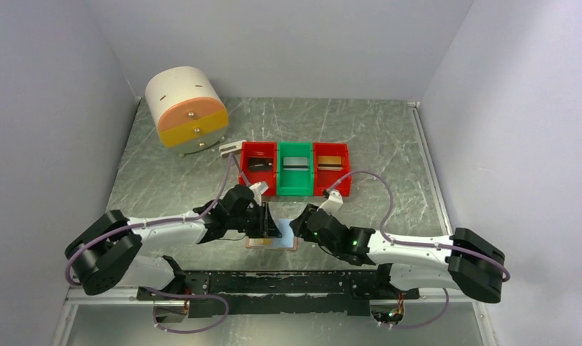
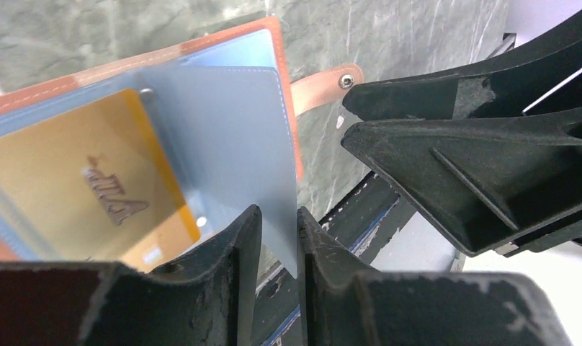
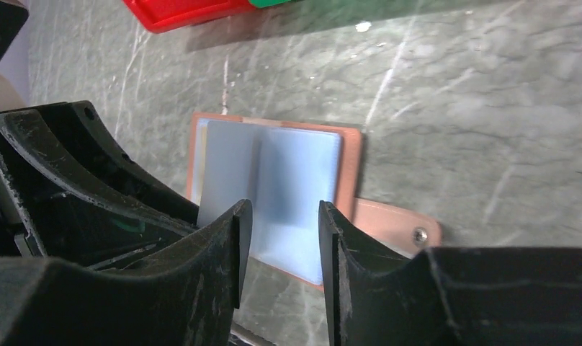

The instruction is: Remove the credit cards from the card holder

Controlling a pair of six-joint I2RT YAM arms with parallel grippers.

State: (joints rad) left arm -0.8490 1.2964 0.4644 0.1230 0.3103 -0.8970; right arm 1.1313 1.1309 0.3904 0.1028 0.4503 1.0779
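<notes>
The card holder [image 1: 272,243] lies open on the table between both arms, tan with pale blue pockets [image 3: 302,180] and a strap tab [image 2: 324,83]. A yellow-orange credit card [image 2: 93,194] sits inside a left-hand pocket. One clear pocket leaf [image 2: 230,137] stands up off the holder. My left gripper [image 2: 277,213] is at that leaf's lower corner, its jaws a narrow gap apart with the leaf showing through. My right gripper [image 3: 281,205] hovers open just over the holder's right end, nothing between its fingers. Both grippers [image 1: 265,220] [image 1: 297,222] face each other closely.
Behind the holder stand a red bin [image 1: 259,167] with a black card, a green bin [image 1: 296,173] with a grey-white card and a red bin [image 1: 330,167] with a gold-brown card. A small white block [image 1: 233,147] and a round drawer unit [image 1: 185,108] are at back left.
</notes>
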